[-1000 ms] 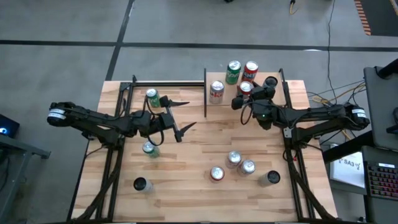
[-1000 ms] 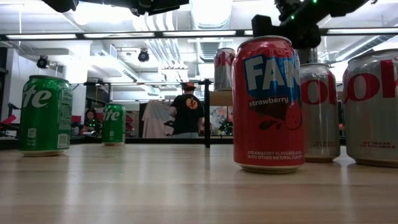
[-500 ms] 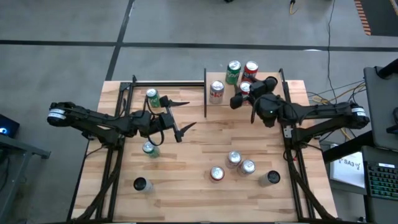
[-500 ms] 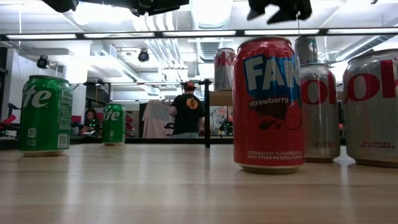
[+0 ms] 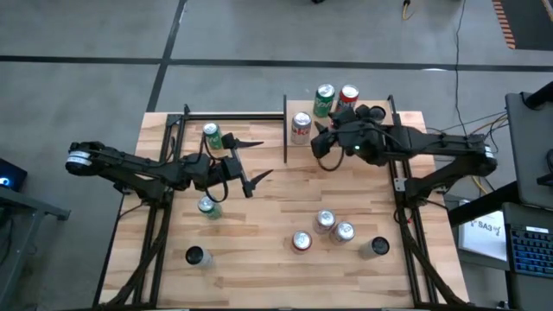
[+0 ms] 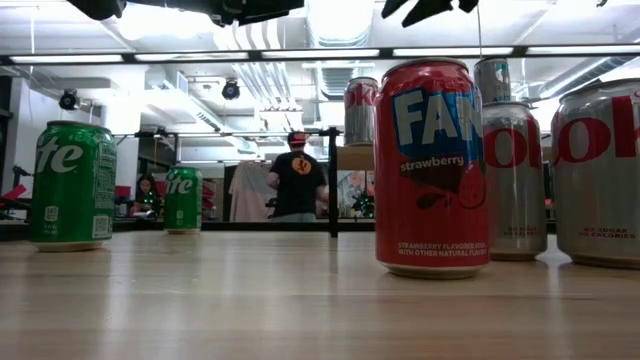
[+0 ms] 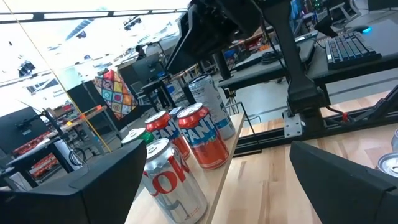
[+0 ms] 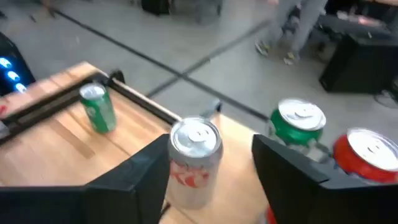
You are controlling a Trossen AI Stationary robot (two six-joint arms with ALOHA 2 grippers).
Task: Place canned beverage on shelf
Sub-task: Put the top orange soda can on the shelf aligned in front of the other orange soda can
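The shelf (image 5: 304, 152) is a light wood board with black posts at the table's far right. On it stand a silver can (image 5: 301, 127), a green can (image 5: 325, 99) and a red can (image 5: 348, 94). Another can (image 6: 492, 80) shows on it in the low view. My right gripper (image 5: 323, 143) is open and empty, raised above the shelf next to the silver can (image 8: 196, 155). My left gripper (image 5: 253, 161) is open and empty above the table's left middle.
Loose cans stand on the tabletop: a green one (image 5: 212, 136) at the far left, another green one (image 5: 207, 207), a dark one (image 5: 197, 257) near the front, and several (image 5: 325, 221) at the right front. A person (image 6: 298, 180) stands in the room beyond.
My right gripper has gone up, clear of the can at the shelf's middle, and then toward the table's left edge, over the shelf beside the silver can. The can it left stands upright on the shelf.
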